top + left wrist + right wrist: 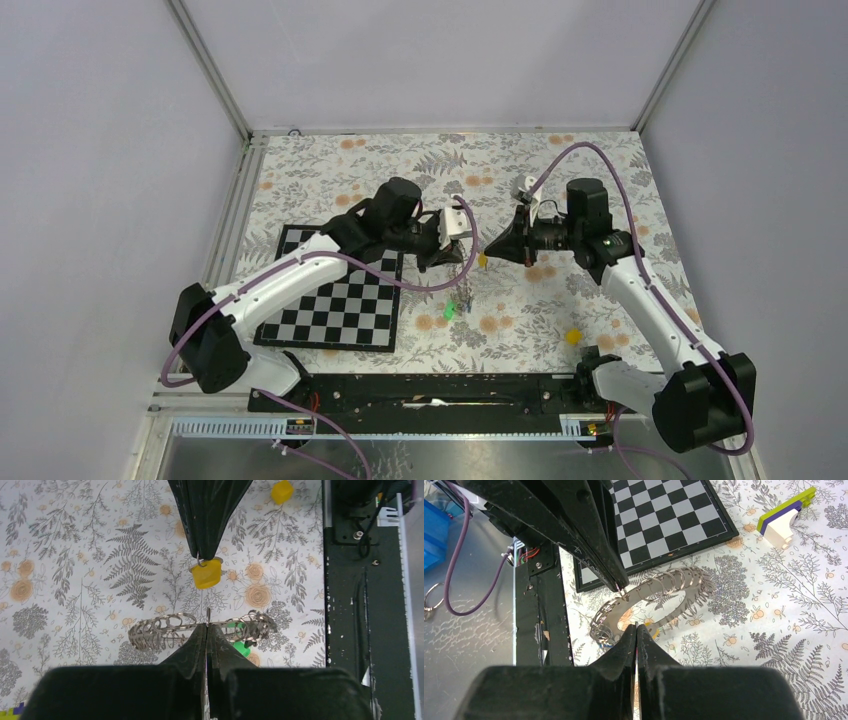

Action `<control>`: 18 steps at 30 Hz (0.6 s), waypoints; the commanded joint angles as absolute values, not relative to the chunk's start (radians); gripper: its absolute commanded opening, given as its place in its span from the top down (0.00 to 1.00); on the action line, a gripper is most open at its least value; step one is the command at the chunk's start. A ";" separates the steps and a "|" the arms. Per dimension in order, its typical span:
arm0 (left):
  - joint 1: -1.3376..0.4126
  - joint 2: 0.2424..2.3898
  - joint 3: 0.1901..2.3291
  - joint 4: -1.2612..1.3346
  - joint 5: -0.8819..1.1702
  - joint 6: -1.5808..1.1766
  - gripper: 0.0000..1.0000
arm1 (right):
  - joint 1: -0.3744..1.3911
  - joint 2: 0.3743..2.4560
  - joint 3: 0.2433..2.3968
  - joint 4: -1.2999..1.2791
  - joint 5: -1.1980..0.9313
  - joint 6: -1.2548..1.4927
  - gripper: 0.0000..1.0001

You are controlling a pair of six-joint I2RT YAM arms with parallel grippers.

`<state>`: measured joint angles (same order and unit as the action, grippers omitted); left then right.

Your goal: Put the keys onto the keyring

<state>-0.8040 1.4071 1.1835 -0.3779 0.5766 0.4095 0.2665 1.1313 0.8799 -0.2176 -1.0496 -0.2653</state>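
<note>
While the left gripper (207, 626) pinches the keyring (165, 627) tight, up over the middle of the table (600, 170), a green key (242, 648) shows at one end of the ring (I cannot tell if it hangs on it). The right gripper (200, 555) faces it, squeezed shut on a yellow key (206, 573), near the ring. A second yellow key (573, 336) lies toward the table's right edge.

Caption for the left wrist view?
Left gripper shut on the keyring; right gripper facing it, holding a yellow-headed key.

Shiny metal keyring (155, 630), yellow key (206, 574) — smooth plastic
</note>
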 commanded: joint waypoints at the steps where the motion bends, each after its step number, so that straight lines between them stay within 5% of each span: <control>1: -0.794 1.379 1.250 -0.356 0.660 0.394 1.00 | 0.263 1.085 0.918 -0.264 -1.062 -0.333 1.00; 11: -0.787 1.354 1.232 -0.366 0.551 0.421 1.00 | 0.262 1.108 0.889 -0.260 -0.936 -0.274 1.00; 18: -0.787 1.360 1.251 -0.386 0.455 0.447 1.00 | 0.256 1.163 0.896 -0.563 -0.675 -0.498 1.00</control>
